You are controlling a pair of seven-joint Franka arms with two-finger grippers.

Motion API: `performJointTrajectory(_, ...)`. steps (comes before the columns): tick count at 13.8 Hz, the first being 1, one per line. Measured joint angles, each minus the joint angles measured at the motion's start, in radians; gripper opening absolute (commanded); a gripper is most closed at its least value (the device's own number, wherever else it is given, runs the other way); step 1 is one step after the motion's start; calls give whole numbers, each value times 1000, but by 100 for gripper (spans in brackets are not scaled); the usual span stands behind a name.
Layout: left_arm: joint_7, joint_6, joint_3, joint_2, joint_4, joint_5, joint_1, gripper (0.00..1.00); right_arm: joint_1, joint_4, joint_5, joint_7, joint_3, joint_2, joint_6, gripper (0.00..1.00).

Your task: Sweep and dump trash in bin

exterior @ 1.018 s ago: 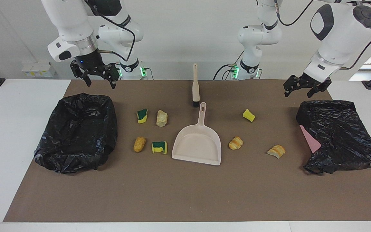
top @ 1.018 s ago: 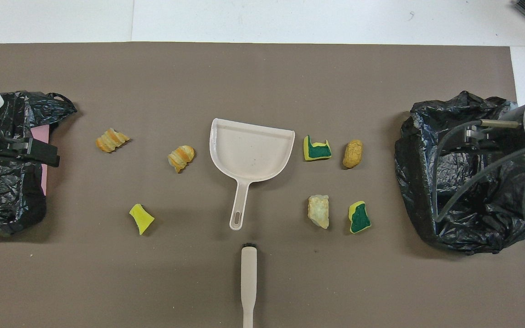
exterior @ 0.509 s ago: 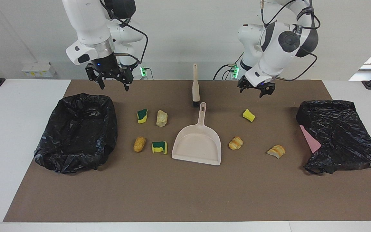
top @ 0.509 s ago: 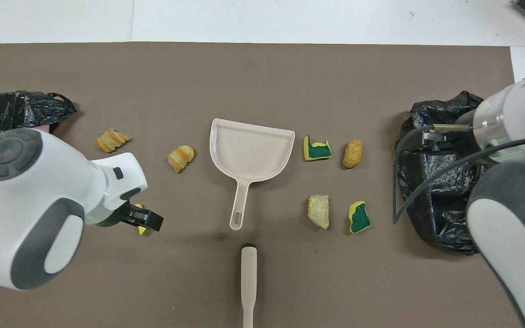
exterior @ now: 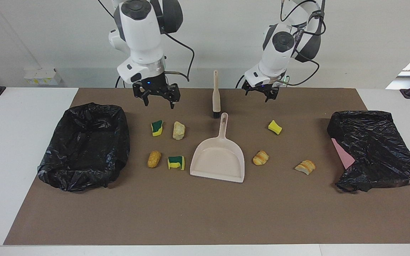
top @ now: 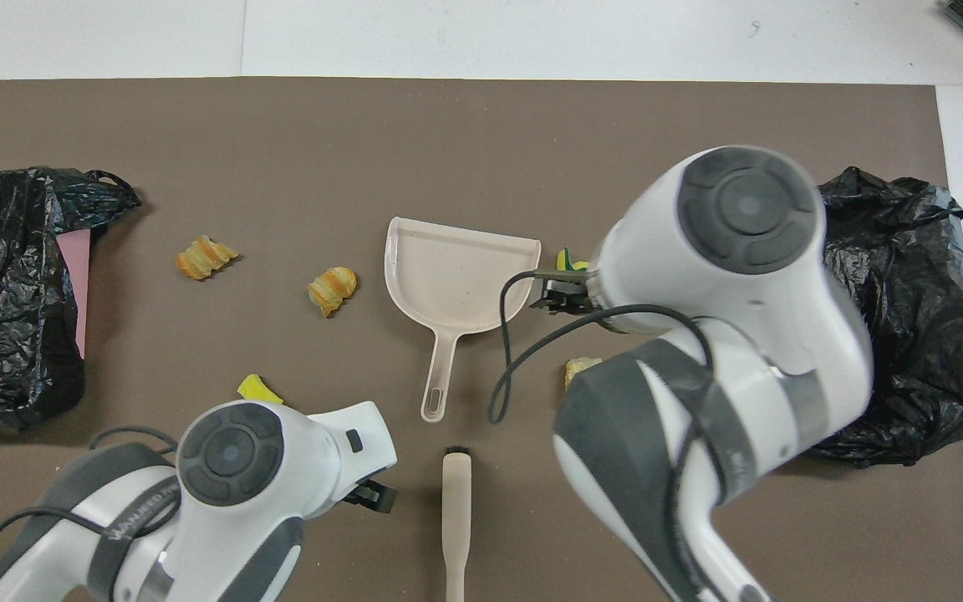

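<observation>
Both my grippers hang empty, jaws apart: right gripper (exterior: 158, 96) and left gripper (exterior: 261, 93) flank the brush (exterior: 216, 94). Trash (exterior: 274, 127) lies scattered on the mat (exterior: 205, 213) around the dustpan (exterior: 219, 156), between two bag-lined bins (exterior: 84, 145).

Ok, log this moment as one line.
stage: approach | left pincer: open, empty, raised beside brush | right pincer: open, empty, raised | dustpan: untouched | trash: seven bits unswept
</observation>
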Motion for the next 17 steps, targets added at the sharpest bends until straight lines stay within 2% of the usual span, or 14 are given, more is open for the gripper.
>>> performJointTrajectory(4, -232, 154, -1, -18, -106, -1, -180, 100, 97, -9, 0, 136, 0, 134, 148, 100)
performJointTrajectory(9, -530, 290, -4, -32, -159, -2, -413, 100, 181, -6, 0, 206, 0, 204, 204, 100)
performJointTrajectory(12, -595, 346, -4, -32, -207, -2, -467, 100, 212, 3, 4, 212, 0, 240, 215, 100)
performJointTrajectory(14, -595, 359, -2, -32, -229, -2, -472, 100, 220, 5, 21, 212, -1, 265, 221, 94)
performJointTrajectory(15, -595, 361, -2, -32, -233, -2, -472, 100, 228, 6, 24, 212, 0, 279, 228, 87)
performJointTrajectory(16, -598, 362, -1, -32, -234, -2, -472, 84, 237, 8, 24, 212, -1, 290, 235, 87)
performJointTrajectory(17, -609, 362, -1, -32, -234, -2, -472, 61, 241, 9, 28, 213, -1, 297, 241, 85)
